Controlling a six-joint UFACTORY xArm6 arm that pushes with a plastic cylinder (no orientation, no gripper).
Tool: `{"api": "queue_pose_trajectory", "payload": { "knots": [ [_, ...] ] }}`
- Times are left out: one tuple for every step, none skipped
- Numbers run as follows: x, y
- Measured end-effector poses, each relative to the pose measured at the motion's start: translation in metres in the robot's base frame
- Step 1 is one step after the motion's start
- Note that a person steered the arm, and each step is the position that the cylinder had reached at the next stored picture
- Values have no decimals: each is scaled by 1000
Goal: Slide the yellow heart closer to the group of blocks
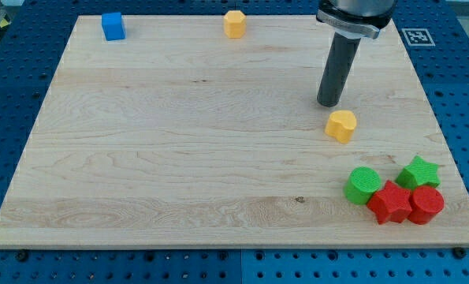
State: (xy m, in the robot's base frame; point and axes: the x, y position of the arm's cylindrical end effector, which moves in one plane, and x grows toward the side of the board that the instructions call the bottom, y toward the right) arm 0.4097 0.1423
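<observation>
The yellow heart (341, 125) lies on the wooden board (179, 158), right of the middle. My tip (329, 103) stands just above and left of it, a small gap apart. The group of blocks sits at the view's bottom right: a green cylinder (363, 184), a red star (390, 202), a red cylinder (426, 204) and a green star (418, 172), all touching or nearly so. The heart is above and left of the green cylinder, well apart from it.
A blue cube (113, 26) stands at the view's top left and a yellow hexagonal block (234, 24) at the top middle. The arm's body hides the top right corner of the board. A marker tag (416, 36) lies off the board.
</observation>
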Motion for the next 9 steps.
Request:
{"api": "queue_pose_trajectory", "payload": {
  "knots": [
    [29, 15],
    [64, 41],
    [84, 56],
    [68, 59],
    [39, 57],
    [38, 30],
    [38, 1],
    [39, 2],
    [54, 2]
  ]
}}
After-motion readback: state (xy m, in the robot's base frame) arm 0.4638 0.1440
